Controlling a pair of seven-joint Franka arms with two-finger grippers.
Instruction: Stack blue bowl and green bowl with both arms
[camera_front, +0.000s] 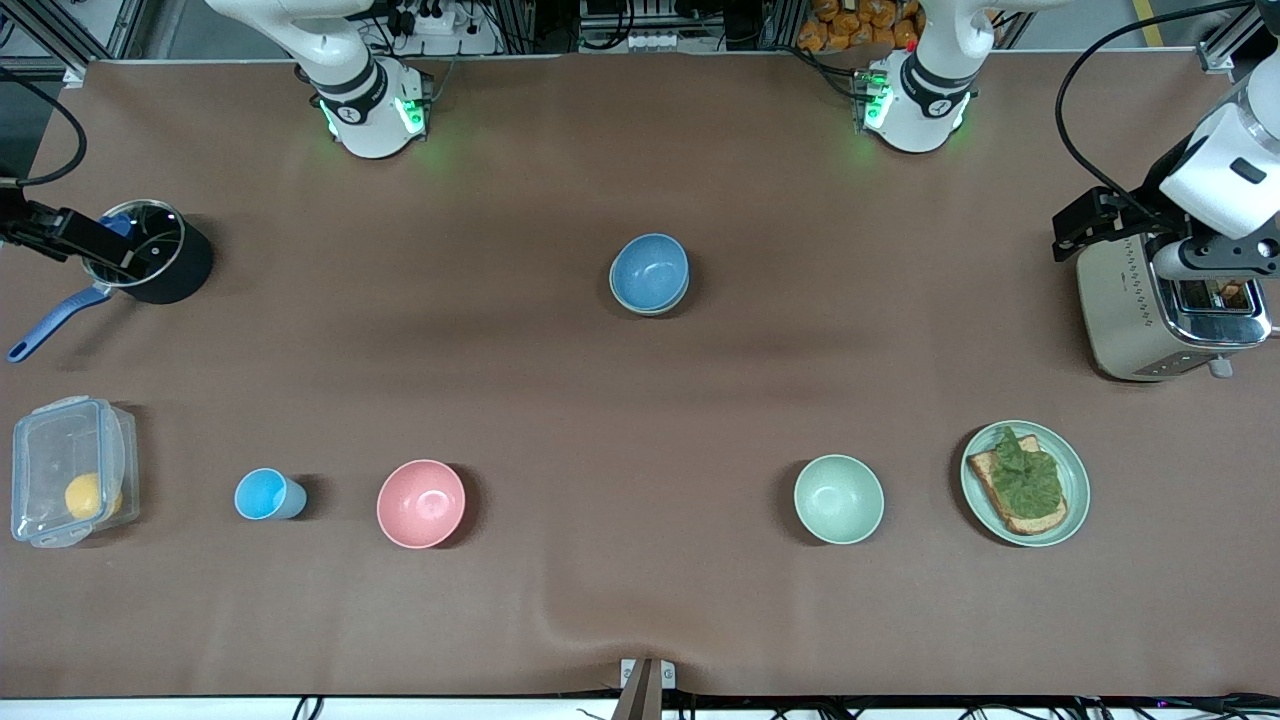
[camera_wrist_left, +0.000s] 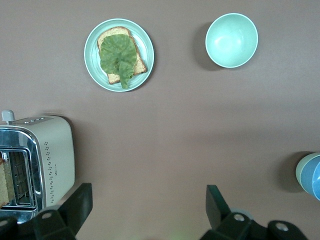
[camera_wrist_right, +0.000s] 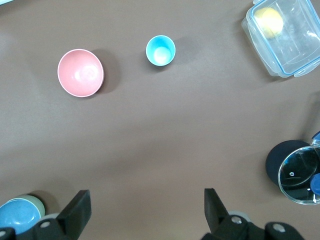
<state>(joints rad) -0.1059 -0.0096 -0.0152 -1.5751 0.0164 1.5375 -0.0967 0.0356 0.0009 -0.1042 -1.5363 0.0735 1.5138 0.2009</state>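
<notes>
Mid-table: blue bowl (camera_front: 649, 271) nested in green bowl (camera_wrist_left: 300, 173) (both hands released).

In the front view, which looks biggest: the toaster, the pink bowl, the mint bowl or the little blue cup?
1. Toaster, largest.
2. Pink bowl and mint bowl: they look alike, so no ranking between them.
3. Blue cup, smallest.

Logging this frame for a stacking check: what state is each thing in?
Blue bowl: nested in green bowl.
Mint bowl: empty, upright.
Pink bowl: empty, upright.
Cup: upright.
Box: lidded.
Left hand: open, empty.
Right hand: open, empty.
</notes>
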